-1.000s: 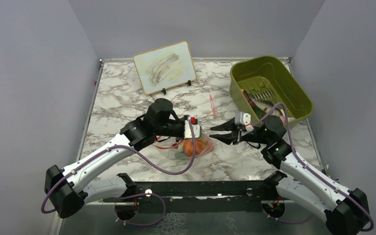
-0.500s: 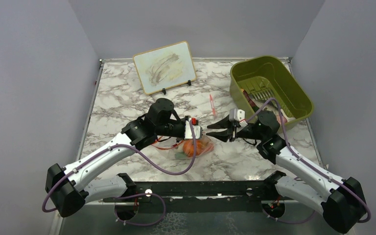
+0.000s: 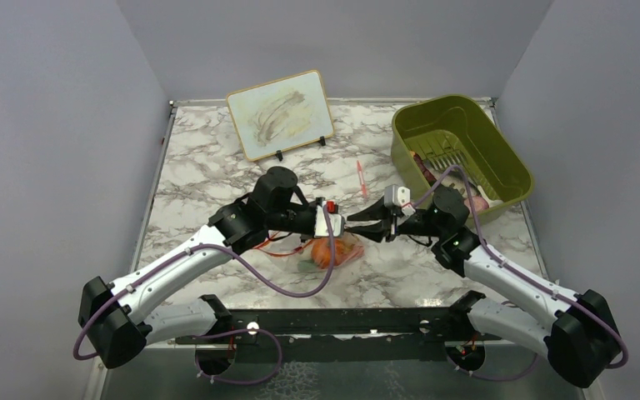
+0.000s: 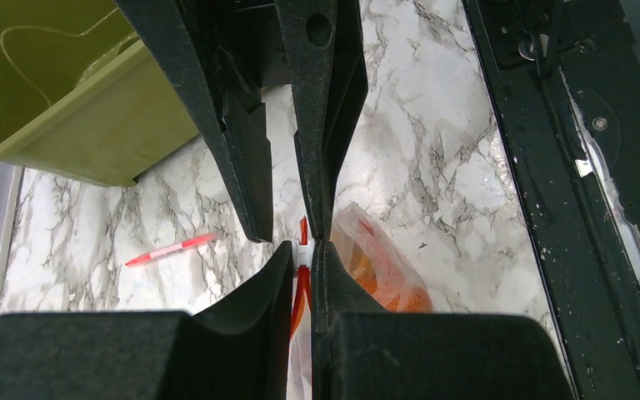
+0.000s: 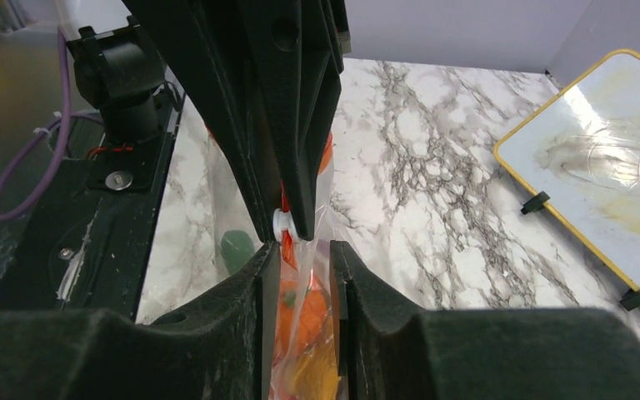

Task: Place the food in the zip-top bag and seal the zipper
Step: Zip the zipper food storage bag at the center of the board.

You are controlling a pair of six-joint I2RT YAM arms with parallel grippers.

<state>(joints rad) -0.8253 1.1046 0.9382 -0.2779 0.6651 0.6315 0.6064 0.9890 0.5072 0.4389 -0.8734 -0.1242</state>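
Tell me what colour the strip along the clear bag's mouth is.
Thin zipper strip: red-orange, best in the left wrist view.

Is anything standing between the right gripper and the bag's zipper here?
Nothing visible does. The right gripper, open, straddles the zipper of the zip-top bag. The left gripper, shut on that same strip, meets it tip to tip.

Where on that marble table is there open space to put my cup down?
Bare marble lies between the whiteboard and the left arm, and behind the pen, between whiteboard and green bin. A smaller patch sits between the zip-top bag and the right arm. Crowded: the middle, where the left gripper and right gripper meet at the bag.
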